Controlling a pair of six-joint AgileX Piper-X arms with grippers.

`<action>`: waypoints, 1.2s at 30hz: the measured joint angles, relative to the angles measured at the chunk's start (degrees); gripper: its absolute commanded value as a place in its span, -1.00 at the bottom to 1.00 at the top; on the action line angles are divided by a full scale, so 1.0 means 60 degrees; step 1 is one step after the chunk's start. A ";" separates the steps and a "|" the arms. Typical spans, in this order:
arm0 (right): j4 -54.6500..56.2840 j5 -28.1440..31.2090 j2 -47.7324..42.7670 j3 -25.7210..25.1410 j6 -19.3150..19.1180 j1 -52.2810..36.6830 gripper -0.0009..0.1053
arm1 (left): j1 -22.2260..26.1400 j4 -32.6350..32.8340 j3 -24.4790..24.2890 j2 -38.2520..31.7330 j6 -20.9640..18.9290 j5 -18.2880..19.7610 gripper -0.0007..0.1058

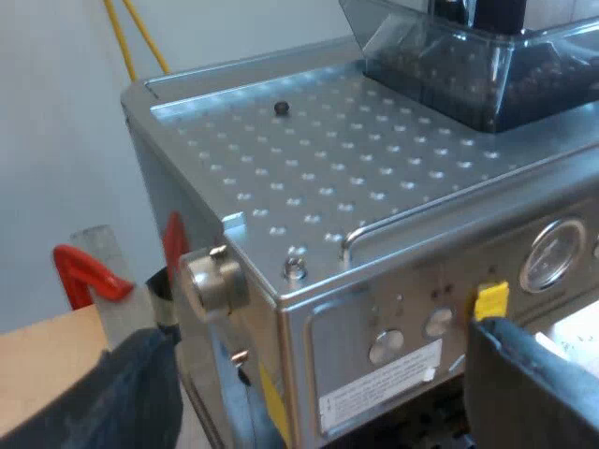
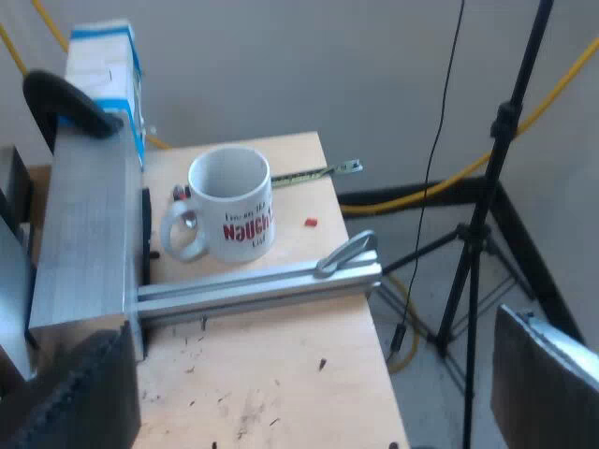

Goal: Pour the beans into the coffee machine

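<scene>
**Tools.** The left tool (image 1: 320, 335) has its 2 fingers apart with nothing between them. It hovers at the upper front corner of the espresso machine (image 1: 309, 168). The right tool (image 2: 307, 332) also has its fingers apart and is empty. It is above the bench (image 2: 281, 374), near a white mug (image 2: 229, 201).

**Task item.** The bean hopper (image 1: 468, 65) stands on the machine's top, beyond the perforated deck. Dark fill shows through its smoked wall, probably beans. 1 dark speck (image 1: 281, 108) lies loose on the deck and is likely a stray bean. I cannot tell whether the hopper mouth is open or lidded.

**Judgement.** Both tools are empty, so no pour is under way. Either the beans are already in or the vessel is yet to be fetched; I cannot tell which.

**For a clean pour:**
- Bring the vessel's lip inside the hopper rim before tipping.
- Tilt slowly so the beans slide rather than bounce onto the deck.
- Keep the wrist off the hopper wall.
- If the speck is a bean, spillage is a real risk.

**Writing.**
- The mug carries red lettering, upright from this angle, which seems to read "Naughty".
- A white sticker (image 1: 379, 393) on the machine's front has fine print that is illegible.
- The dial marks on the round gauge (image 1: 552, 254) are not readable.
- No brand name can be made out.
</scene>
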 measured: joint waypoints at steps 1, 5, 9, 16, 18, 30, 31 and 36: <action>0.0087 0.0000 -0.0264 0.0000 -0.0019 -0.0133 0.48 | 0.0000 0.0129 0.0000 -0.0103 0.0000 -0.0110 0.25; 0.0347 -0.0140 -0.1063 -0.0025 -0.0514 -0.0156 0.48 | 0.0000 0.0393 0.0000 -0.0390 0.0016 -0.1018 0.25; 0.1035 -0.0669 -0.2834 0.0141 -0.0646 -0.0156 0.48 | 0.0000 0.1154 0.0035 -0.1413 0.0037 -0.1781 0.25; 0.1361 -0.0688 -0.4405 0.1162 -0.0644 -0.0156 0.48 | 0.0000 0.2627 -0.0094 -0.3412 0.0112 -0.2369 0.25; 0.1334 -0.0688 -0.4866 0.1457 -0.0523 -0.0156 0.48 | 0.0000 0.3029 -0.0070 -0.3690 0.0203 -0.2418 0.25; 0.1503 -0.0711 -0.6179 0.2565 -0.0066 -0.0156 0.48 | 0.0000 0.5605 -0.0085 -0.5212 0.0303 -0.2877 0.25; 0.1559 -0.0711 -0.6179 0.2563 -0.0063 -0.0156 0.48 | 0.0000 0.5874 -0.0085 -0.5216 0.0303 -0.2897 0.25; 0.1627 -0.0711 -0.6179 0.2563 0.0139 -0.0156 0.48 | 0.0000 0.7073 -0.0085 -0.5216 0.0303 -0.3316 0.25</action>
